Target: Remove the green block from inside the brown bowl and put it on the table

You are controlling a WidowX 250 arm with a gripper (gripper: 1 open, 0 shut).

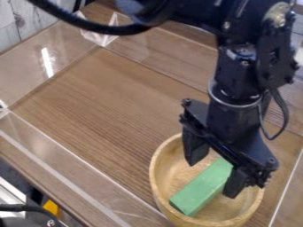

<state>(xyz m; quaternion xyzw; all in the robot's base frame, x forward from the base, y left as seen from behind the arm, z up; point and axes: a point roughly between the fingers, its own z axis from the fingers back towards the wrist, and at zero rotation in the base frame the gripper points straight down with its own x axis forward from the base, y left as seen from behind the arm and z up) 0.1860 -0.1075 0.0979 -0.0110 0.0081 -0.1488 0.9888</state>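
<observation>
Camera view: black two-fingered tool (228,175) hangs pointing down over the round light-tan wooden bowl (166,160), fingers spread wide, one either side of the small bright-green rectangular block (201,191), gripping nothing. The block lies tilted inside the bowl, directly beneath the tool, its upper end between the fingers. Judged progress: early; approach made, grasp, lift and placement on the brown wood-grain surface (106,97) all remain. Count: one block, one bowl, one tool.

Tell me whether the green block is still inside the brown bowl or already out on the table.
Inside. The green block lies slanted in the brown bowl, within its rim, not on the table. The open claw straddles its upper end.
</observation>
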